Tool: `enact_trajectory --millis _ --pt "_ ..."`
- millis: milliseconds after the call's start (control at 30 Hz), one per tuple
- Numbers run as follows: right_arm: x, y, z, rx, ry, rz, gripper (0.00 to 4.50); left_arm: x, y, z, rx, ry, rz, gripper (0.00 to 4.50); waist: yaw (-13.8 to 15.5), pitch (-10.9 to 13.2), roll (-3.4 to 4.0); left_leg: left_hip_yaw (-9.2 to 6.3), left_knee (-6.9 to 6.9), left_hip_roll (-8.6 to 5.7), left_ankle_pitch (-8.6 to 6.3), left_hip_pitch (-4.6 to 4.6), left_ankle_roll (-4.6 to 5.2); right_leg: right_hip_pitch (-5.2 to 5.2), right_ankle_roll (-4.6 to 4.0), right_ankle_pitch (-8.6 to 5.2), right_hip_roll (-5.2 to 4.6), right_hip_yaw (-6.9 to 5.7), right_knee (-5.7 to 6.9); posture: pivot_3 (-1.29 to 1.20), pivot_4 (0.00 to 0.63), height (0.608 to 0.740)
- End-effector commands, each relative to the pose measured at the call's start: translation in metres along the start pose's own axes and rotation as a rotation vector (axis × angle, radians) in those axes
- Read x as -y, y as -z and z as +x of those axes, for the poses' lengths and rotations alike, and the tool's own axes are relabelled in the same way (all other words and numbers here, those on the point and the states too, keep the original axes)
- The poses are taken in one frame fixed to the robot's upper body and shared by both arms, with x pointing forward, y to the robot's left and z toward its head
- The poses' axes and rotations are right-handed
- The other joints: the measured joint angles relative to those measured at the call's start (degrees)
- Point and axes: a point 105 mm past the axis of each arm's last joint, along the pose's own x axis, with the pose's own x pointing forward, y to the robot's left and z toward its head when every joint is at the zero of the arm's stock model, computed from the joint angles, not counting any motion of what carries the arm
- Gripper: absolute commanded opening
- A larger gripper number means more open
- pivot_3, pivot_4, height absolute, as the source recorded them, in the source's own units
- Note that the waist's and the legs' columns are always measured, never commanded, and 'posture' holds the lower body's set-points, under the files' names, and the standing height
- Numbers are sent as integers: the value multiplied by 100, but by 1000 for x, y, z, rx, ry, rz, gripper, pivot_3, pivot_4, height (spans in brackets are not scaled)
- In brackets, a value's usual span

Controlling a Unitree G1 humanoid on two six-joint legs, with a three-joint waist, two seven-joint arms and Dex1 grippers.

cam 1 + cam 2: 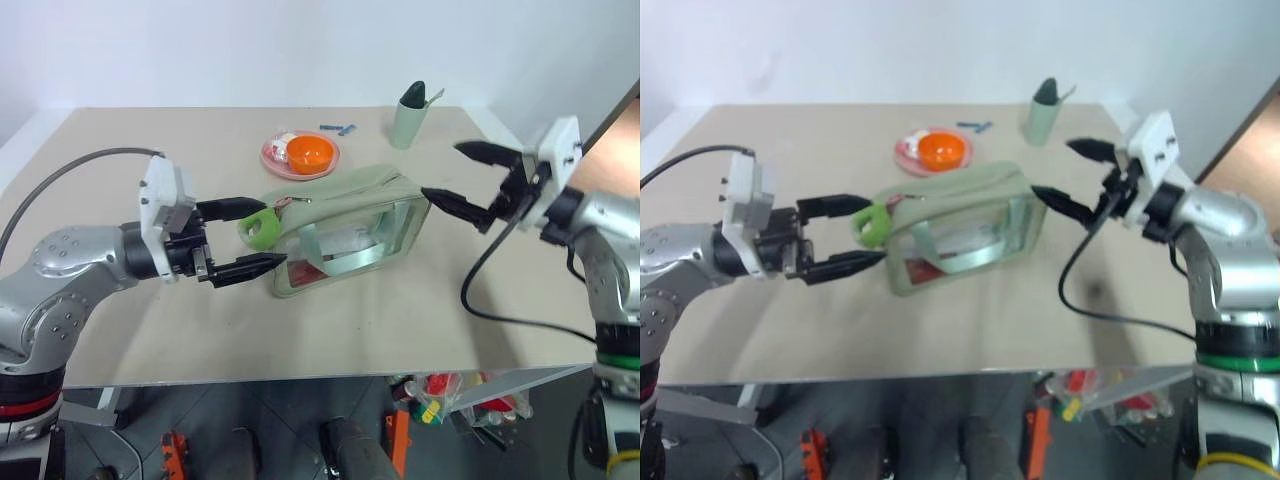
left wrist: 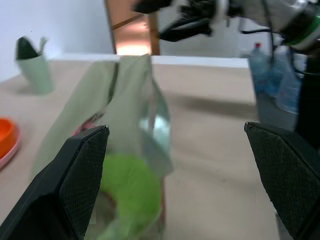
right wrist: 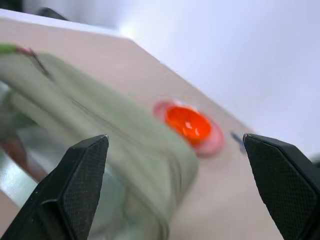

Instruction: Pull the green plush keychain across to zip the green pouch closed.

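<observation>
Here the left pincer point(image 1: 236, 239), fingers spread and empty, brackets the green plush keychain point(image 1: 258, 229) at the green pouch's point(image 1: 345, 232) left end, while the right pincer point(image 1: 463, 176) gapes beside the opposite end.

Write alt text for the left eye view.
A sage-green pouch lies on a beige table, its lime plush keychain between the open left end effector's fingers. The open right end effector hovers at the pouch's other end.

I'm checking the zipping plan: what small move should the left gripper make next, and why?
Probably ease the left gripper forward and close on the green plush keychain. Its open fingers flank the ring without gripping it, at the near end of the green pouch, while the right gripper waits open at the far end.
</observation>
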Motion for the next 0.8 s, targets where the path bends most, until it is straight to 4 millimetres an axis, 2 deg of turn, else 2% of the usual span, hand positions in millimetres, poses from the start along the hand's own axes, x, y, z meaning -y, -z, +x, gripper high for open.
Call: enact_trajectory --millis 33,167,433,467,800 --pt "0 11 6 -20 -61 29 4460 1 -7 2 9 3 26 4500 2 2 3 1 0 0 0 -9 0 -6 0 0 -1 2 0 0 150 740" --pt "-3 24 8 -44 -103 46 4460 5 -5 3 4 -5 20 4500 14 3 4 2 -1 -3 -3 -32 1 -21 39 9 -4 4 0 0 150 740" --pt "2 23 10 -19 -116 82 4460 8 -4 3 -8 -27 24 4500 20 4 5 0 -3 -1 -10 -30 2 -22 39 5 -3 0 2 0 150 740" --pt "2 22 10 -10 -122 86 3934 8 -3 3 -12 -32 27 4500 20 4 5 0 -2 -1 -10 -30 2 -21 38 6 -3 0 2 0 150 740" --pt "-5 21 10 1 -154 94 558 2 0 3 -30 -51 43 4500 15 4 5 4 2 -1 -9 -28 1 -21 37 9 -2 4 2 0 150 740"
